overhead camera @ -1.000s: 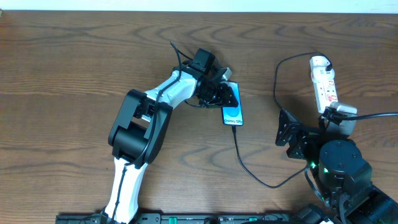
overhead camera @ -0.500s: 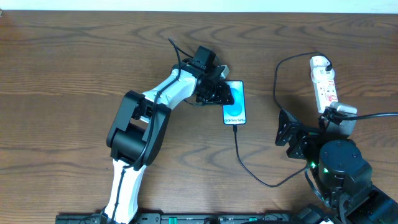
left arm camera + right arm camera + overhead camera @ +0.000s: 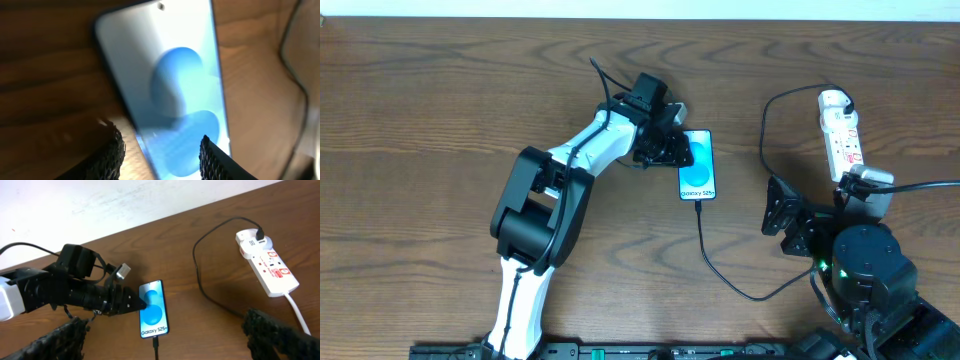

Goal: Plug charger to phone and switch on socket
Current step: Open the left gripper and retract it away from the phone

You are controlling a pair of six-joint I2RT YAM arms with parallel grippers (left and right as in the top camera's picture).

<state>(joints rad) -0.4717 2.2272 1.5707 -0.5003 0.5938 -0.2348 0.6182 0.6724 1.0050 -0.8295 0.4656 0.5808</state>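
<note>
The phone [image 3: 698, 166] lies face up on the wooden table, showing a blue circle and "Galaxy S25+". It also shows in the right wrist view [image 3: 153, 309] and fills the left wrist view [image 3: 165, 75]. The black charger cable [image 3: 715, 262] has its tip in the phone's bottom edge [image 3: 155, 343]. It loops round to a black plug [image 3: 260, 234] in the white socket strip [image 3: 842, 135]. My left gripper [image 3: 672, 150] is open at the phone's upper left, fingers apart above it [image 3: 162, 157]. My right gripper [image 3: 782, 215] is open and empty, short of the strip [image 3: 170, 345].
The strip's thick white cord [image 3: 300, 312] runs toward my right arm. The black cable's loop [image 3: 765, 130] lies between phone and strip. The table's far edge meets a white wall [image 3: 150, 200].
My left gripper has drawn back slightly to the left, still over the phone's upper left. The phone has turned slightly and sits straighter. The right arm has not moved.
</note>
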